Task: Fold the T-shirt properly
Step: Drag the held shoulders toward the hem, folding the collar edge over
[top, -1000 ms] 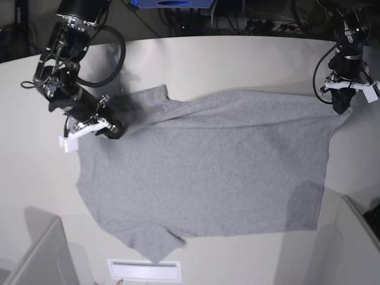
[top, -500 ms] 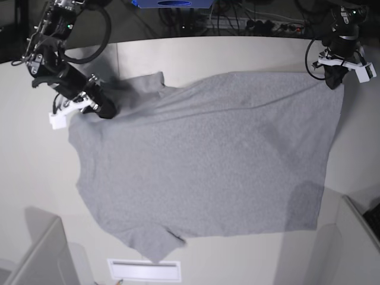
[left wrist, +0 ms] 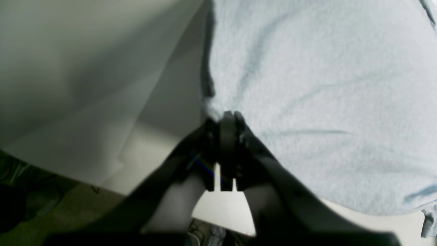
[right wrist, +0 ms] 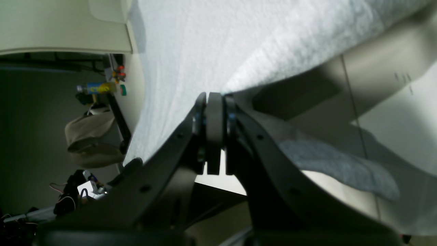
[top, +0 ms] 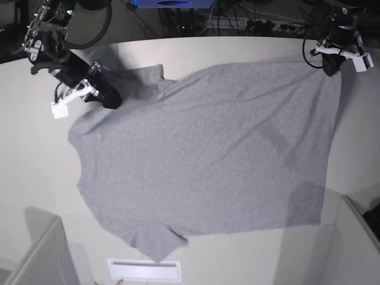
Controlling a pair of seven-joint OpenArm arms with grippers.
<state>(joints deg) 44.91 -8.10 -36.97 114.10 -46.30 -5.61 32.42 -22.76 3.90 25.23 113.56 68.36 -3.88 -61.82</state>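
The T-shirt (top: 208,154) is spread wide and nearly flat, plain heather-grey side up, soft wrinkles across it. One short sleeve pokes out at the near edge, another at the far left; the far corners are lifted high.

**A pale table in a dim, cable-strewn room**

A wide cream table (top: 237,50) with a curved far edge fills the view. Behind it, in shadow, cables (top: 249,24) tangle beside a blue box (top: 172,3). Light panels (top: 41,255) stand at the near corners. Off to one side, a beige bag (right wrist: 92,136) and a small bottle (right wrist: 97,87).
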